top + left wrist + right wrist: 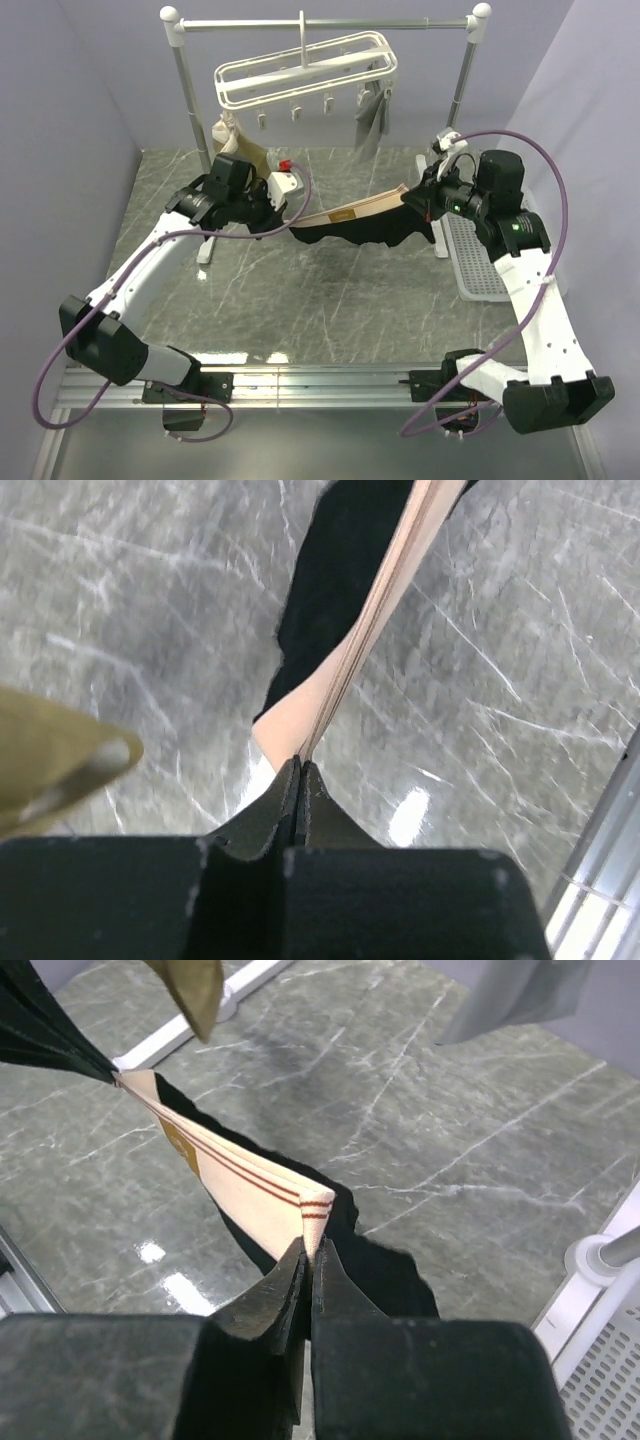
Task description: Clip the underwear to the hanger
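The underwear [362, 225], black with a tan waistband, hangs stretched between my two grippers above the table. My left gripper [288, 228] is shut on the waistband's left end; the left wrist view shows the band [372, 620] running away from the closed fingertips [300, 770]. My right gripper [410, 198] is shut on the waistband's right end [262, 1192], with fingertips closed at the fold [310, 1252]. The white hanger [305, 72] hangs by its hook from the rail behind, with small clips dangling under it.
A metal rail on white posts [325, 25] stands at the back. A grey garment [372, 120] hangs on the hanger's right, a tan garment [235, 145] on the left. A white slotted tray [480, 262] lies at the right.
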Action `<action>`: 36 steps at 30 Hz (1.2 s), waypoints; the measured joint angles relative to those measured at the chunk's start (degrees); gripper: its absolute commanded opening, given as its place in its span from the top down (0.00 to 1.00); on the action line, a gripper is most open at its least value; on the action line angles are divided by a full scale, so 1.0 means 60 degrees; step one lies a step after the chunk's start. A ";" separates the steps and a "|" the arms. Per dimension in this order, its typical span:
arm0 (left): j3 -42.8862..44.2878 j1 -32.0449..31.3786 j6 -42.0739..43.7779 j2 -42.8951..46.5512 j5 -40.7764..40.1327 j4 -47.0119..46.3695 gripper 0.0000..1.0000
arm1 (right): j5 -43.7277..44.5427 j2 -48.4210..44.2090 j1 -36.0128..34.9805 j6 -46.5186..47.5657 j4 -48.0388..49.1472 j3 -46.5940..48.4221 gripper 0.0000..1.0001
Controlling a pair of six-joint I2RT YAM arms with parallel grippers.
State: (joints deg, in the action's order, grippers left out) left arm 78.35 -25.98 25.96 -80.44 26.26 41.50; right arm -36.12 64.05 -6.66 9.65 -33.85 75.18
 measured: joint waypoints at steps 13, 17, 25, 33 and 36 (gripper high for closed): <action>-0.0124 -0.0215 0.0525 0.1800 0.0452 0.2484 1.00 | -0.0503 -0.1814 -0.1118 0.0051 -0.0055 -0.1282 1.00; -0.0255 -0.0634 0.0998 0.2911 0.0554 0.3752 1.00 | -0.0630 -0.2932 -0.1705 0.0018 -0.0364 -0.2022 1.00; -0.0481 -0.1122 0.1293 0.2430 0.0463 0.4958 1.00 | -0.0412 -0.3432 -0.2331 -0.0874 0.0051 -0.3756 1.00; -0.1723 -0.1096 0.1290 -0.0925 -0.0973 0.2699 0.99 | 0.1235 0.0543 -0.2331 -0.1730 0.1989 -0.4830 1.00; -0.1745 -0.1056 0.1242 -0.1956 -0.1468 0.1588 0.99 | 0.1971 0.1588 -0.2310 -0.2084 0.2612 -0.5169 1.00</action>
State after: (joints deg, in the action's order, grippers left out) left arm 67.88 -32.32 33.41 -92.18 17.45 51.03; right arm -24.29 73.58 -20.51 -2.85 -18.17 44.16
